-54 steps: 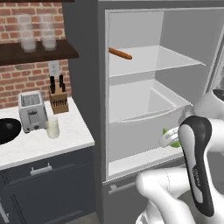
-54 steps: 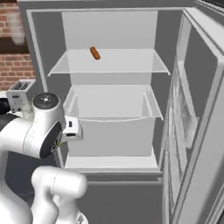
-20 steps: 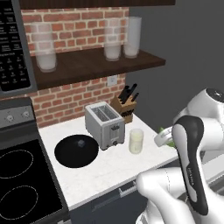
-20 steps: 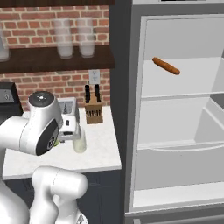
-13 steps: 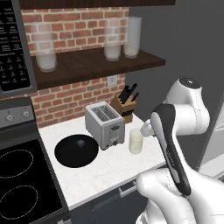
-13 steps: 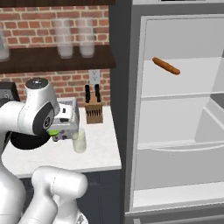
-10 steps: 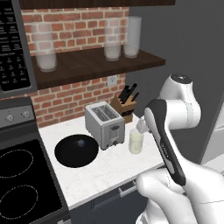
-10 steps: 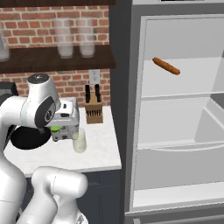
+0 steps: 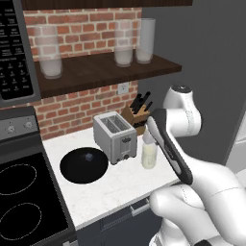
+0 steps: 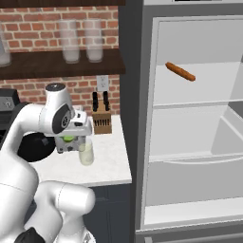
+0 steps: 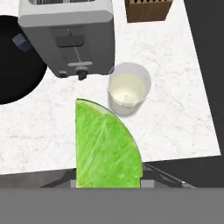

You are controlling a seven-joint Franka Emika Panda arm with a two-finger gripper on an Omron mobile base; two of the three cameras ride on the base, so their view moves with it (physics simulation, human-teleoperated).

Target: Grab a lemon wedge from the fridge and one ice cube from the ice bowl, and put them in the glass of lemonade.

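Gripper (image 10: 70, 142) hangs above the counter (image 10: 107, 166), closed on the lemon wedge (image 11: 106, 148), which sits between the fingers and fills the lower middle of the hand view, bright green-yellow. In the right base view the wedge shows as a small green spot under the hand, just above the glass of lemonade (image 10: 86, 152). The glass stands upright on the white marble counter, with pale liquid inside; in the hand view it lies just past the wedge tip, apart from it. Toaster (image 9: 115, 137) stands just beside the glass, towards the stove (image 9: 24, 192). Ice bowl (image 9: 83, 165) is a black dish on the counter on the far side of the toaster from the glass, with one ice cube (image 9: 88, 156) resting in it. Knife block (image 10: 101, 120) sits against the brick wall behind the glass. Three frosted glasses (image 9: 124, 43) stand on the dark wood shelf (image 9: 105, 69) above. Fridge (image 10: 190, 133) is open to the right of the counter, white shelves showing, with a sausage (image 10: 180, 71) lying on the upper shelf.
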